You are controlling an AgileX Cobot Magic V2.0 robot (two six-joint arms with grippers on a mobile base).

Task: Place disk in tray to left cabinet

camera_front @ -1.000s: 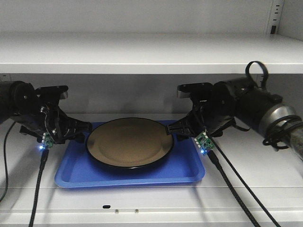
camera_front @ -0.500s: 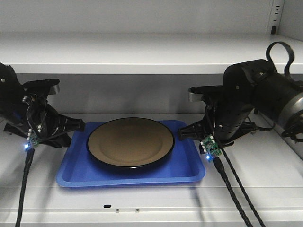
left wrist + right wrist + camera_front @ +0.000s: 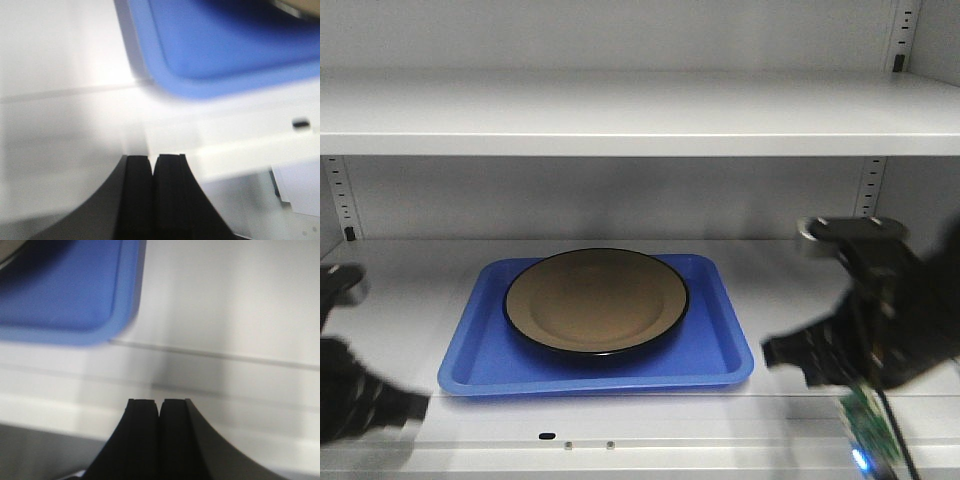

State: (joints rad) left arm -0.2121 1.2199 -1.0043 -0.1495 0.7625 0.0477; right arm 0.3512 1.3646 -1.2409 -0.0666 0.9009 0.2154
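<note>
The tan disk (image 3: 596, 300) with its black rim lies flat in the blue tray (image 3: 718, 350), which rests on a white shelf of the left cabinet (image 3: 620, 110). My left gripper (image 3: 405, 405) is blurred at the lower left, clear of the tray. Blurred too, my right gripper (image 3: 775, 352) sits at the lower right, just off the tray's right end. In the left wrist view the left gripper (image 3: 152, 159) is shut on nothing, with a tray corner (image 3: 210, 65) ahead. In the right wrist view the right gripper (image 3: 159, 401) is shut and empty, the tray's corner (image 3: 65, 305) at upper left.
The shelf's front lip (image 3: 620, 440) with small holes runs below the tray. An upper shelf (image 3: 620, 130) hangs above it. Pegged uprights (image 3: 868, 190) stand at the back. A cable (image 3: 880, 440) trails from the right arm.
Both arms have pulled back from the tray's ends, toward the camera and outward. The tray and disk stay put on the shelf.
</note>
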